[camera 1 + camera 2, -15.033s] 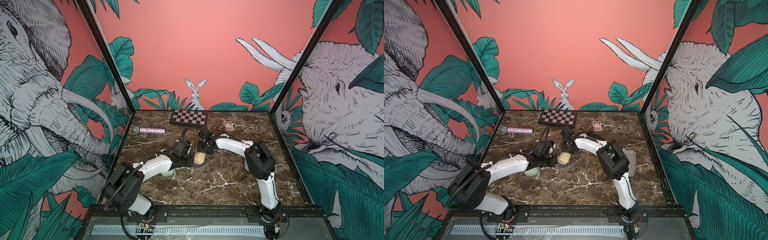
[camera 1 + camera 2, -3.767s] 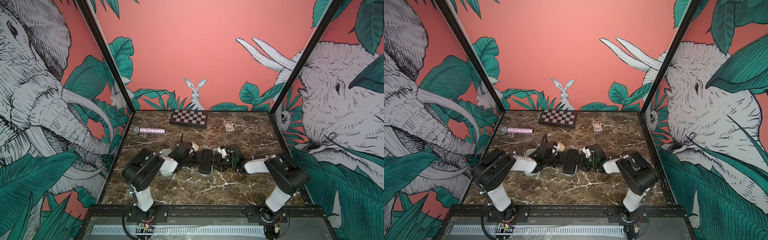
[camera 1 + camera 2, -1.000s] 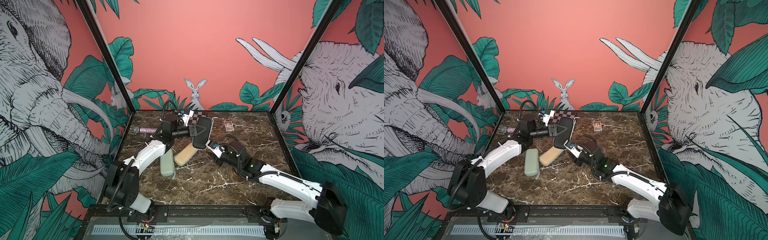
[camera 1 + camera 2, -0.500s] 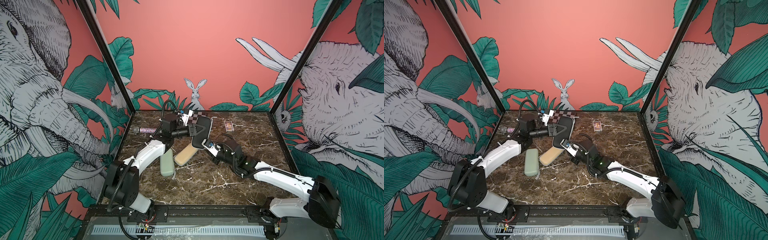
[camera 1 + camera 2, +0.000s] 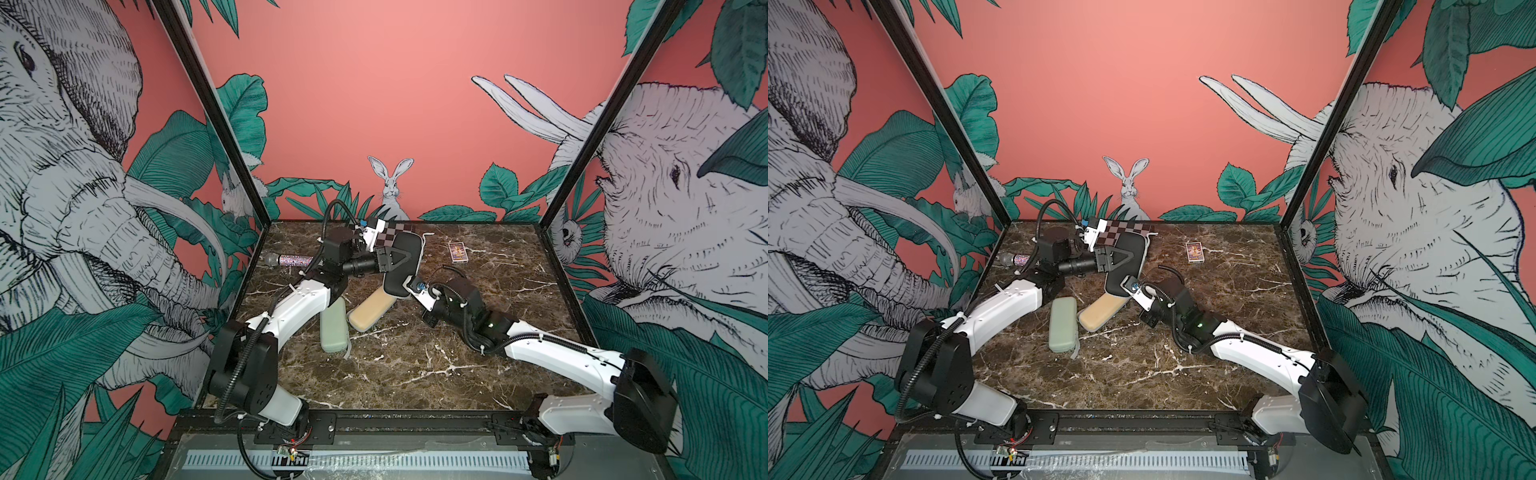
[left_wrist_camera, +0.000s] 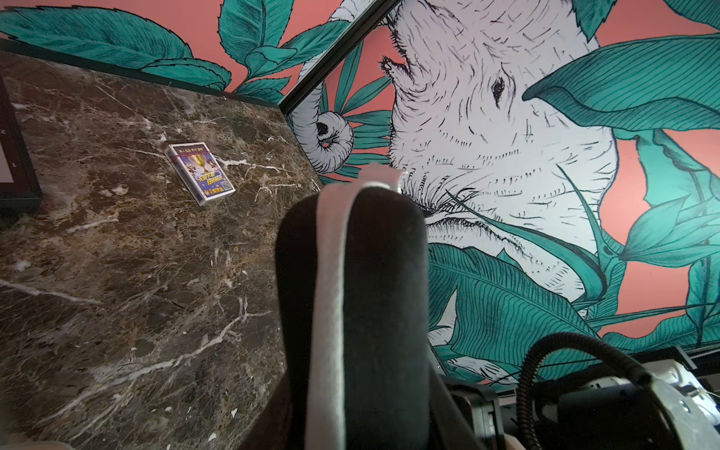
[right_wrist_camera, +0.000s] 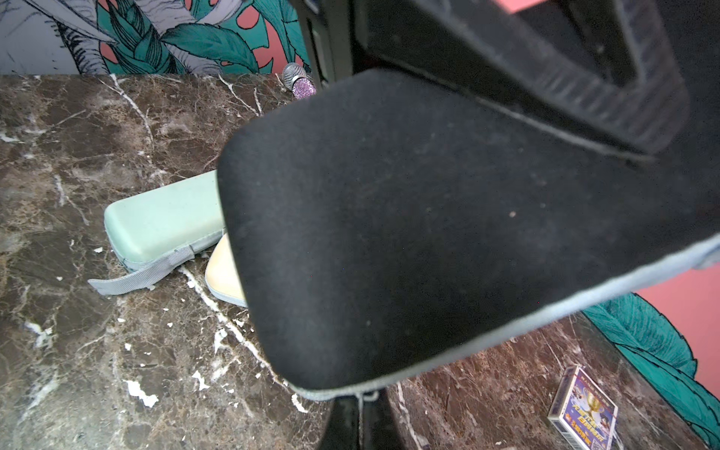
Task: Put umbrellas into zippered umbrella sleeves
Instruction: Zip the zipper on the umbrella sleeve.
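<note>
A black zippered umbrella sleeve (image 5: 402, 266) hangs tilted above the back of the table in both top views, zipped closed. My left gripper (image 5: 388, 259) is shut across its middle, and its grey zipper band (image 6: 331, 296) runs up the middle of the left wrist view. My right gripper (image 5: 409, 286) is shut on the thin zipper pull at the sleeve's lower end (image 7: 428, 233). A closed mint green sleeve (image 5: 332, 328) and a closed cream sleeve (image 5: 370, 309) lie side by side on the marble below. No umbrellas are in view.
A glittery microphone (image 5: 291, 260) lies at the back left. Behind the left gripper sits the checkered board box (image 5: 397, 230). A small card box (image 5: 458, 252) rests at the back right. Walls close off three sides.
My right gripper has moved up to the black sleeve's lower end and closed on its zipper pull. The left arm has lifted the sleeve.
</note>
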Action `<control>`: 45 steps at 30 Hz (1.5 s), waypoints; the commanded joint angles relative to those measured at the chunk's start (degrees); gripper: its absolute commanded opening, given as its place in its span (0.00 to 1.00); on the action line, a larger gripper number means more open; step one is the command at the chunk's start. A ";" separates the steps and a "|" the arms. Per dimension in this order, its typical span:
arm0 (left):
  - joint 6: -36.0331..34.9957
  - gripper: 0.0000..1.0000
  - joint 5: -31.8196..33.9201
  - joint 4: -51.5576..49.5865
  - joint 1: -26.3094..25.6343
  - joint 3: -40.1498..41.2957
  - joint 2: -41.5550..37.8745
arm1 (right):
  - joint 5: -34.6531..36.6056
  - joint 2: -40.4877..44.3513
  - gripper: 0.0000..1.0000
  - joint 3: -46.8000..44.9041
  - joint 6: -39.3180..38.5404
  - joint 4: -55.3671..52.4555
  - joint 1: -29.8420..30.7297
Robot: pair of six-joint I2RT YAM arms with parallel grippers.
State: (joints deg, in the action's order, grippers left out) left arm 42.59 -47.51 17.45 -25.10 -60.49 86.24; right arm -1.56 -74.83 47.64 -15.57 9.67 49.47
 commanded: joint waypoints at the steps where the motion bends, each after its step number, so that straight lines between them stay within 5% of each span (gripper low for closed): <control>1: 2.04 0.00 -0.07 4.30 -0.90 0.58 -2.15 | -1.26 0.37 0.00 1.68 -0.50 3.86 0.89; 11: 6.70 0.00 10.68 12.41 -0.94 3.43 -0.63 | 2.32 1.03 0.00 -0.60 -1.35 -0.10 6.08; 20: 14.25 0.00 21.77 21.65 -1.91 7.56 3.78 | 5.51 -0.51 0.00 -2.72 17.27 5.68 9.56; 28: 14.61 0.00 35.20 25.05 -7.48 10.82 5.98 | 8.31 -4.80 0.00 0.17 26.38 8.18 14.33; 34: 9.72 0.00 40.98 26.78 -10.21 12.49 7.45 | 11.51 -0.53 0.00 0.34 31.00 1.79 14.34; 38: 12.80 0.00 46.84 32.63 -12.87 14.99 9.34 | 10.49 1.27 0.00 -1.38 34.44 1.20 13.78; 45: 15.54 0.00 57.35 33.28 -21.27 16.71 13.00 | 10.03 1.93 0.00 -7.79 50.54 3.00 5.95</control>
State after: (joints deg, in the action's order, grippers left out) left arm 57.32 -0.40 46.11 -43.53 -45.06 97.47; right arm 14.35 -75.92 40.82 26.57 2.55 56.60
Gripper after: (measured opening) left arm 0.356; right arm 0.048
